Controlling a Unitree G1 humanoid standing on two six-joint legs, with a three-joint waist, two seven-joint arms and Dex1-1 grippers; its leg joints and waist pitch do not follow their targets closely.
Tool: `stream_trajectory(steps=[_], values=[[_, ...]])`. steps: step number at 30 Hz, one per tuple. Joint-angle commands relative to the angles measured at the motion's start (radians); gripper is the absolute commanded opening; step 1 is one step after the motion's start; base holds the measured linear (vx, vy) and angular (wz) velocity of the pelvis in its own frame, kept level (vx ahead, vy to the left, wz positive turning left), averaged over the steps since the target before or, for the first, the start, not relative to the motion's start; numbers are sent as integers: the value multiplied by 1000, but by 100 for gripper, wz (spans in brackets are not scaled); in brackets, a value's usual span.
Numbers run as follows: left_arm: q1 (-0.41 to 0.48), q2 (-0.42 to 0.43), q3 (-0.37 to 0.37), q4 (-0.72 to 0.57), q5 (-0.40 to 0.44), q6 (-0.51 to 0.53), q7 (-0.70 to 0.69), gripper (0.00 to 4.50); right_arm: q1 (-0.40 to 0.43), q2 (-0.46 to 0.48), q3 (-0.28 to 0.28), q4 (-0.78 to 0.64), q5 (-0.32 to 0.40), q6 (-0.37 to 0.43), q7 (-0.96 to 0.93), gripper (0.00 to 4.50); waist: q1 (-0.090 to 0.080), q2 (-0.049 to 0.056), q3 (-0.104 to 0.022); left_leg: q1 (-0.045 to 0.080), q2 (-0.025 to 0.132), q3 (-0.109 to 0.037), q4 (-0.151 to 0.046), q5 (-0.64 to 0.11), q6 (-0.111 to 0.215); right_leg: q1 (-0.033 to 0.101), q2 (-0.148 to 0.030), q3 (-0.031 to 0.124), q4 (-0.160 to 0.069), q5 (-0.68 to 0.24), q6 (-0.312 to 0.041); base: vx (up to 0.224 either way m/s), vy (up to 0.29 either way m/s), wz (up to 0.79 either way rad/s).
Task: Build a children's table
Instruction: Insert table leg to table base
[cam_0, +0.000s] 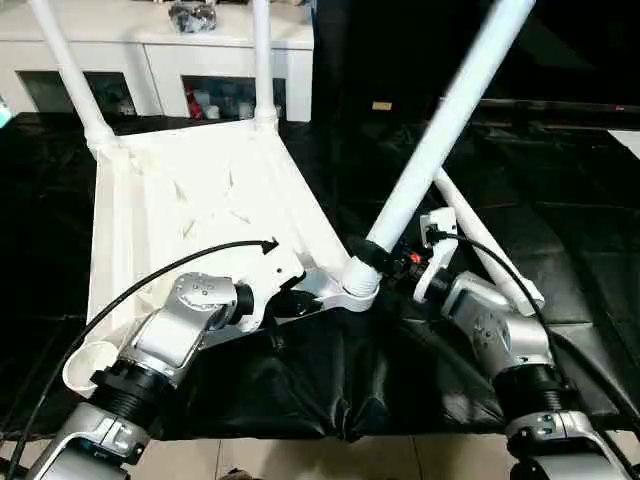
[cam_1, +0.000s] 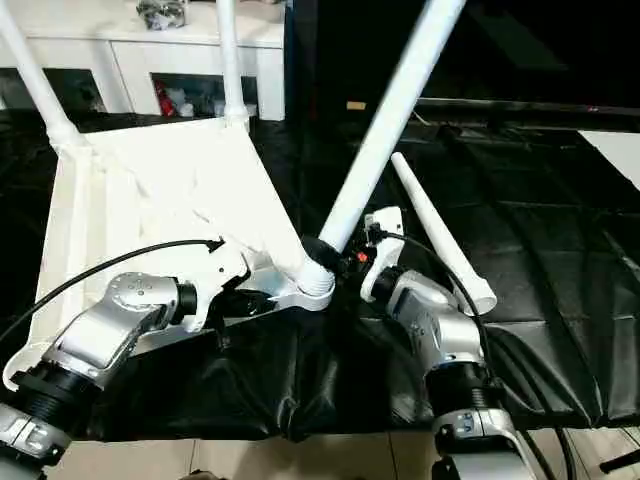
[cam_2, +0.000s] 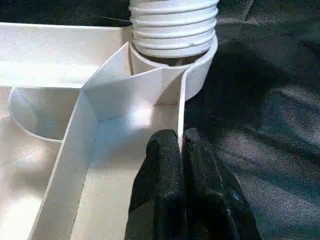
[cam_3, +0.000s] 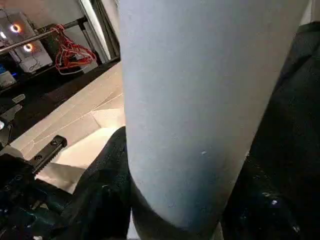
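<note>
The children's table top (cam_0: 200, 200) lies upside down on the black cover, ribbed underside up. Two white legs (cam_0: 70, 70) (cam_0: 262, 60) stand in its far corners. A third leg (cam_0: 450, 110) leans to the right, its threaded end at the near right corner socket (cam_0: 358, 285). My right gripper (cam_0: 385, 258) is shut on this leg just above the socket, with a black finger (cam_3: 105, 190) on either side of it. My left gripper (cam_2: 181, 150) is shut on the top's thin rim wall right beside that socket. A further leg (cam_1: 440, 230) lies loose on the cover to the right.
The big black-covered table (cam_0: 560, 200) carries everything; its front edge (cam_0: 330, 420) runs close below my forearms. A white cabinet (cam_0: 150, 50) with glass doors stands behind. Black cables run along both arms.
</note>
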Motion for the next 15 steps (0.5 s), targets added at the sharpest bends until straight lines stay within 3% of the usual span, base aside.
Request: stream_trajectory(steps=[1, 13, 15], values=[[-23, -16, 34, 6, -12, -24, 19, 0, 33, -26, 29, 12, -60, -2, -9, 188, -2, 5, -69, 27, 41, -28, -80, -361, -31, 35, -54, 40, -92, -429, -164, 0, 0, 0], [-30, -8, 32, 19, -1, -37, 14, 0, 26, -90, 159, -41, -182, -42, 34, 188, -4, 4, -66, 26, 39, -29, -80, -386, -25, 31, -52, 39, -98, -477, -144, 0, 0, 0], [-33, -9, 32, 22, 0, -39, 12, 0, 17, -93, 169, -35, -185, -36, 42, 188, -3, -1, -67, 25, 40, -30, -80, -381, -21, 32, -55, 39, -98, -493, -139, 0, 0, 0]])
